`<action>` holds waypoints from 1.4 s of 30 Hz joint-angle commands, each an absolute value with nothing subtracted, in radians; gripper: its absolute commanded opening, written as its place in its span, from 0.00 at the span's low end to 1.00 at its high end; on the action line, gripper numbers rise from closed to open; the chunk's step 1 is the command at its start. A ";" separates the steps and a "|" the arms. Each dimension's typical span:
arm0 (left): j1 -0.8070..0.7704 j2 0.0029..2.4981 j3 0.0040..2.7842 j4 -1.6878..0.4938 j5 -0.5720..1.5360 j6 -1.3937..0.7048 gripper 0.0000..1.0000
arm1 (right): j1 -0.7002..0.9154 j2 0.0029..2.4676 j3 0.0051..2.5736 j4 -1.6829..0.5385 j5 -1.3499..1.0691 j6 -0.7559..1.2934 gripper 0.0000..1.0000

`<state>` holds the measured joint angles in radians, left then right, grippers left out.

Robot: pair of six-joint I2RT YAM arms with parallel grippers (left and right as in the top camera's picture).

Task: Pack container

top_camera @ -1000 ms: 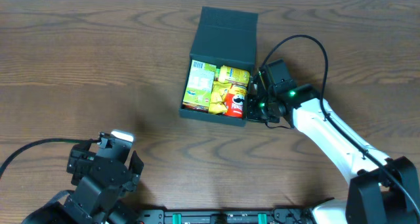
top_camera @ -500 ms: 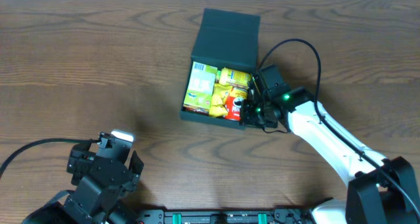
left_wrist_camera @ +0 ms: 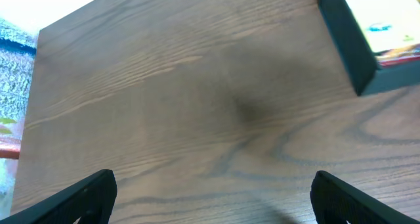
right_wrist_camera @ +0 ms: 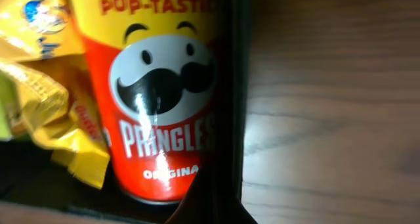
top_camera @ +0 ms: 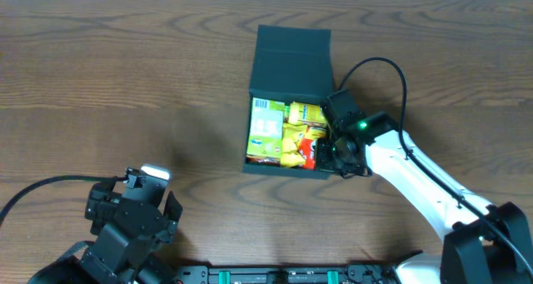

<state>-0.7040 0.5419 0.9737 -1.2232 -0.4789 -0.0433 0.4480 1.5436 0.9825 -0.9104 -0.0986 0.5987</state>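
The container [top_camera: 291, 63] is a dark green square box that stands open near the table's middle, its lid flap lying back. Inside are a light-green carton [top_camera: 265, 130], yellow packets [top_camera: 296, 134] and a red Pringles can [top_camera: 313, 147]. My right gripper [top_camera: 327, 147] is shut on the container's right wall. In the right wrist view its dark jaws [right_wrist_camera: 210, 207] sit on that wall [right_wrist_camera: 230, 86], beside the Pringles can [right_wrist_camera: 161, 99] and a yellow packet [right_wrist_camera: 46, 73]. My left gripper [top_camera: 150, 192] is open and empty at the front left, its fingers [left_wrist_camera: 213, 204] spread over bare table.
The wooden table [top_camera: 125, 92] runs wide to the container's left. The left wrist view shows the container's near corner [left_wrist_camera: 348, 43] at the upper right. A black cable [top_camera: 391, 67] loops behind my right arm. The table's far edge lies along the top.
The container has turned square to the table and slid toward the front and right, with my right gripper moving along on its right wall. The left arm has not moved.
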 commanded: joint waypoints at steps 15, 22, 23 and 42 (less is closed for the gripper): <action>-0.706 0.538 0.986 -1.223 -0.498 -0.029 0.95 | 0.423 1.556 1.023 -0.785 -0.244 0.621 0.01; -0.706 0.538 0.986 -1.223 -0.498 -0.029 0.95 | 0.418 1.556 1.140 -0.820 -0.283 0.612 0.01; -0.706 0.538 0.986 -1.223 -0.498 -0.029 0.95 | 0.418 1.556 1.156 -0.849 -0.272 0.612 0.01; -0.706 0.538 0.986 -1.223 -0.498 -0.029 0.95 | 0.419 1.977 1.520 -0.710 -0.328 0.548 0.01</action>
<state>-0.7040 0.5419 0.9741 -1.2232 -0.4789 -0.0437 0.4152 1.9285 1.4471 -0.7040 -0.3157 0.5793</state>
